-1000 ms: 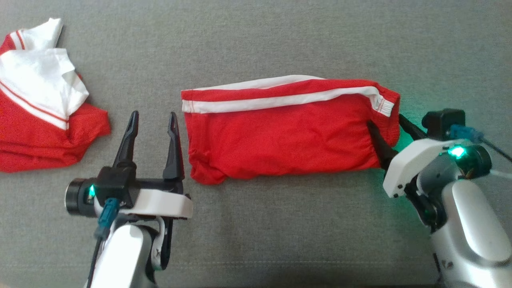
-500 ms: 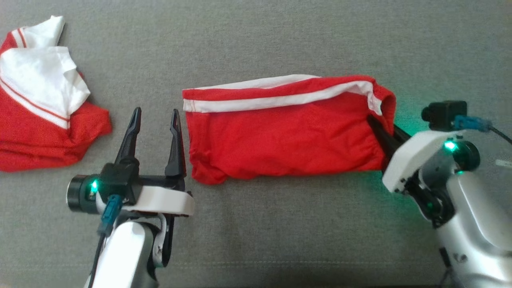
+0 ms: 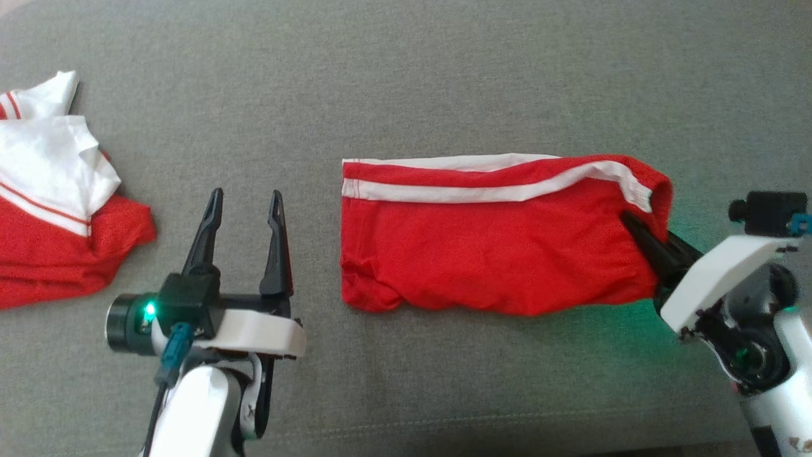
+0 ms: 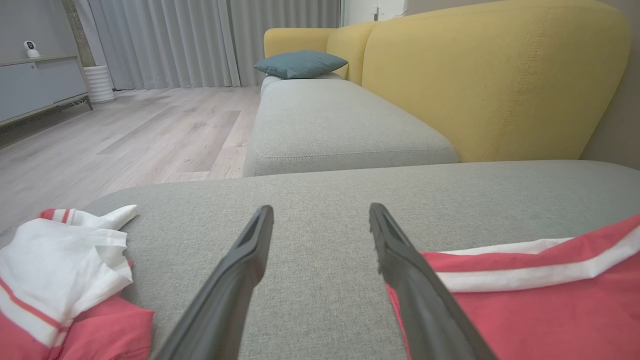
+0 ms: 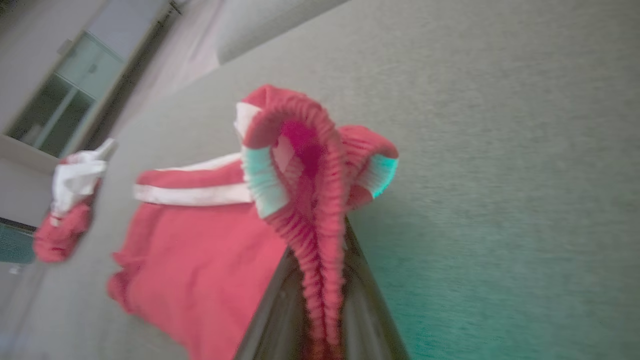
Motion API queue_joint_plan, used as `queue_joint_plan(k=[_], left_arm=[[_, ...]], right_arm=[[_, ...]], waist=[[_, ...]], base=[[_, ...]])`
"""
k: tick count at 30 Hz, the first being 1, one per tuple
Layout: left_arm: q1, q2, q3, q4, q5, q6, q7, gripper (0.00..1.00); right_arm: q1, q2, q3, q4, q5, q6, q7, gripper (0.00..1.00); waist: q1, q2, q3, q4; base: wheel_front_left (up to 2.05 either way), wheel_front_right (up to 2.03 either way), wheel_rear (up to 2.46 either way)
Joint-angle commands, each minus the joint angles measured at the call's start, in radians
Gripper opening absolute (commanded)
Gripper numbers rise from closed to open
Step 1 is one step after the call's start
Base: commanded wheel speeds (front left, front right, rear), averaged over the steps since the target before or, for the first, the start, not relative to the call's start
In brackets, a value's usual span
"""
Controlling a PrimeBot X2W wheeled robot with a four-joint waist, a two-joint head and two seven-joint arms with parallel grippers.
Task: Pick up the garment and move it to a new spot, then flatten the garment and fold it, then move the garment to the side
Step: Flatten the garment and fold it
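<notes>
Left fingers (image 3: 275,241) apart, I am clamping right fingers (image 3: 648,240) on the folded red white-striped fabric shorts (image 3: 495,254), probably for moving aside, needing a low, gentle pull.

The garment (image 3: 495,254) at centre frame is red, with two white stripes along its upper edge. The other cloth (image 3: 51,209), far left, is red and white with thin red lines. The sofa seat (image 3: 406,82) is plain grey. My left pincer (image 3: 244,206) is black.
</notes>
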Motion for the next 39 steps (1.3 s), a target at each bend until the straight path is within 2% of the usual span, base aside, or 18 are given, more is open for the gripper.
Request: queue_joint_plan(k=[1, 4, 5, 7, 9, 11, 17, 25, 26, 27, 28, 29, 34, 37, 39], left_arm=[[-0.015, 0.019, 0.039, -0.031, -0.001, 0.004, -0.012, 1.0], [-0.014, 0.02, 0.034, -0.032, -0.003, 0.002, -0.012, 1.0], [-0.014, 0.021, 0.031, -0.031, -0.004, 0.001, -0.011, 1.0], [-0.014, 0.021, 0.028, -0.031, -0.005, -0.001, -0.011, 1.0], [-0.015, 0.019, 0.023, -0.03, -0.008, -0.002, -0.009, 1.0], [-0.016, 0.017, 0.02, -0.029, -0.01, -0.002, -0.009, 1.0], [-0.029, 0.005, 0.005, -0.024, -0.012, -0.002, -0.009, 1.0], [-0.037, -0.008, -0.004, -0.016, -0.017, -0.001, -0.011, 1.0], [-0.037, -0.01, -0.004, -0.015, -0.018, 0.001, -0.011, 1.0], [-0.036, -0.011, -0.003, -0.015, -0.019, 0.002, -0.011, 1.0], [-0.036, -0.011, -0.003, -0.015, -0.018, 0.003, -0.011, 1.0], [-0.036, -0.011, -0.002, -0.016, -0.018, 0.003, -0.011, 1.0], [-0.04, -0.012, 0.0, -0.023, -0.016, 0.006, -0.012, 1.0], [-0.043, -0.011, 0.002, -0.027, -0.015, 0.007, -0.012, 1.0], [-0.041, -0.011, 0.003, -0.03, -0.013, 0.009, -0.012, 1.0]], right_arm=[[-0.019, -0.019, 0.02, -0.063, 0.057, 0.003, 0.019, 0.0], [-0.044, -0.017, 0.033, -0.121, 0.179, 0.003, 0.09, 0.0], [-0.065, -0.001, 0.042, -0.153, 0.264, 0.003, 0.148, 0.0], [-0.077, 0.011, 0.046, -0.165, 0.305, 0.003, 0.175, 0.0], [-0.113, 0.061, 0.072, -0.173, 0.402, 0.003, 0.252, 0.0], [-0.139, 0.103, 0.092, -0.153, 0.438, 0.003, 0.281, 0.0], [-0.219, 0.231, 0.157, 0.006, 0.394, 0.003, 0.243, 0.0], [-0.301, 0.295, 0.242, 0.222, 0.247, 0.003, 0.069, 0.0], [-0.307, 0.3, 0.259, 0.234, 0.241, 0.003, 0.051, 0.06], [-0.314, 0.303, 0.275, 0.245, 0.233, 0.003, 0.032, 0.41], [-0.319, 0.306, 0.29, 0.254, 0.23, 0.003, 0.014, 0.96], [-0.323, 0.308, 0.308, 0.258, 0.229, 0.003, 0.001, 1.0], [-0.357, 0.307, 0.4, 0.241, 0.181, 0.003, -0.113, 1.0], [-0.376, 0.274, 0.462, 0.208, 0.116, 0.003, -0.206, 1.0], [-0.394, 0.227, 0.499, 0.185, 0.021, 0.003, -0.299, 1.0]], waist=[[0.0, -0.0001, -0.01, -0.008], [0.0, -0.0001, -0.019, -0.012], [0.0, -0.0001, -0.023, -0.01], [0.0, -0.0001, -0.024, -0.008], [0.0, -0.0001, -0.025, 0.003], [0.0, -0.0001, -0.023, 0.015], [0.0, -0.0001, -0.008, 0.063], [0.0, -0.0001, 0.008, 0.114], [0.0, -0.0001, 0.009, 0.116], [0.0, -0.0001, 0.011, 0.117], [0.0, -0.0001, 0.012, 0.118], [0.0, -0.0001, 0.014, 0.117], [0.0, -0.0001, 0.021, 0.11], [0.0, -0.0001, 0.023, 0.102], [0.0, -0.0001, 0.021, 0.096]], base=[[0.0, 0.0, 0.0], [0.0, 0.0, 0.0], [0.0, 0.0, 0.0], [0.0, 0.0, 0.0], [0.0, 0.0, 0.0], [0.0, 0.0, 0.0], [0.0, 0.0, 0.0], [0.0, 0.0, 0.0], [0.0, 0.0, 0.0], [0.0, 0.0, 0.0], [0.0, 0.0, 0.0], [0.0, 0.0, 0.0], [0.0, 0.0, 0.0], [0.0, 0.0, 0.0], [0.0, 0.0, 0.0]])
